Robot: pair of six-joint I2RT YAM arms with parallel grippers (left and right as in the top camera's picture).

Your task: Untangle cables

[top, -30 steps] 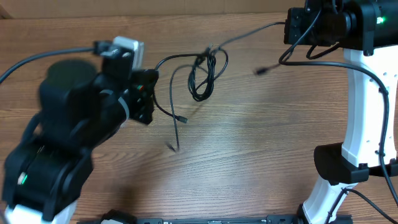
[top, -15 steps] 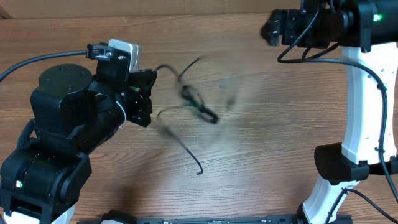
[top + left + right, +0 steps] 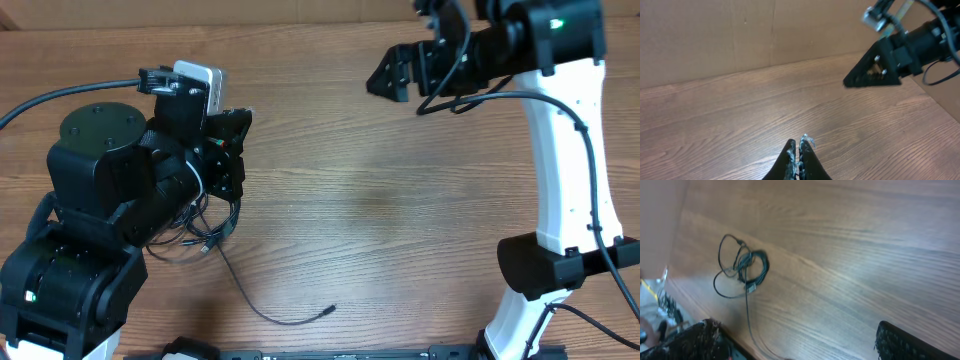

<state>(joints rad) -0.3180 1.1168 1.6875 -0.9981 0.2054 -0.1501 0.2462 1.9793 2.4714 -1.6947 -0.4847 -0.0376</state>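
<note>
The cables (image 3: 203,226) are thin black wires lying in a loose looped bundle on the table, right beside and partly under my left arm. One tail (image 3: 262,312) trails toward the front and ends in a small plug. My left gripper (image 3: 243,160) has its jaws pressed together (image 3: 799,149), and no strand of the bundle runs up to it. My right gripper (image 3: 388,78) hangs high over the far side, open and empty, well away from the wires. From there it looks down on the cables (image 3: 746,270) between its spread fingers (image 3: 802,345).
A cardboard wall (image 3: 715,35) lines the far edge of the wooden table (image 3: 400,230). The white right arm post (image 3: 560,200) stands at the right, and the bulky black left arm (image 3: 100,200) covers the left side.
My right gripper opened and let the cable go, then swung left. The stretched bundle sprang back leftward and dropped beside the left arm. The left gripper stayed shut.
</note>
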